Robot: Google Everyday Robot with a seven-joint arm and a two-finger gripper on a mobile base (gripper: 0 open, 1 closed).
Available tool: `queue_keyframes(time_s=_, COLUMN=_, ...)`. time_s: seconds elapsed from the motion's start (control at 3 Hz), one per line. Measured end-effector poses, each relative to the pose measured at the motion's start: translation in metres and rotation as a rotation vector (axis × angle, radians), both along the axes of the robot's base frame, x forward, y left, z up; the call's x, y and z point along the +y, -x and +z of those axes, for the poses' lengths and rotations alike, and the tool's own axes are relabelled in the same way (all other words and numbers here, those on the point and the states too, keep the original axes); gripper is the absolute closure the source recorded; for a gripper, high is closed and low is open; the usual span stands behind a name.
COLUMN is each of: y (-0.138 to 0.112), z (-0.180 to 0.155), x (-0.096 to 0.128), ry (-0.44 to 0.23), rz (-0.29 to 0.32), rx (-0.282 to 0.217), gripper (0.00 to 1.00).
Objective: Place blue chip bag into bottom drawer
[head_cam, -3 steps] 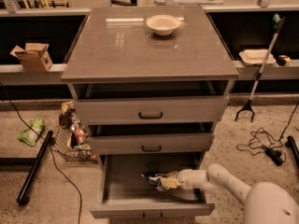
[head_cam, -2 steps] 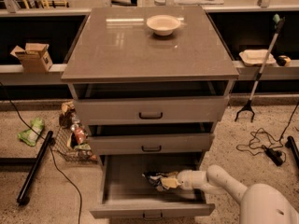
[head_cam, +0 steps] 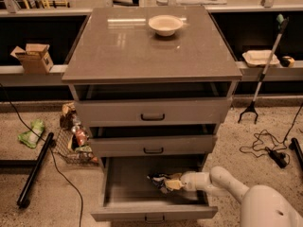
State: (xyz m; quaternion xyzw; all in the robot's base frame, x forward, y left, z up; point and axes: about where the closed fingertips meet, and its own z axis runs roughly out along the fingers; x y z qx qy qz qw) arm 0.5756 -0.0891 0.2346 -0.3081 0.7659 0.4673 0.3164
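The bottom drawer of the grey cabinet is pulled out, a wide shallow tray with a flat front. My gripper reaches into it from the right, low over the drawer floor at its middle right. It is opening to let go of the blue chip bag, a small crumpled dark foil bag with pale patches that sticks out to the left of the gripper. I cannot tell whether the bag touches the drawer floor. My white arm runs off to the lower right.
The two upper drawers stand slightly ajar above. A white bowl sits on the cabinet top. A wire basket of packets, a green packet, a black pole and cables lie on the floor to the left. A grabber tool leans at the right.
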Motion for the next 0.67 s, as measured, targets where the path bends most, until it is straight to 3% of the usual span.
queue_keyframes(time_s=0.33, y=0.000, z=0.000, x=0.000, ry=0.001, rz=0.000, rx=0.000, gripper=0.13)
queue_keyframes(time_s=0.67, y=-0.002, z=0.012, x=-0.014, ry=-0.006, rz=-0.024, rx=-0.007, gripper=0.00)
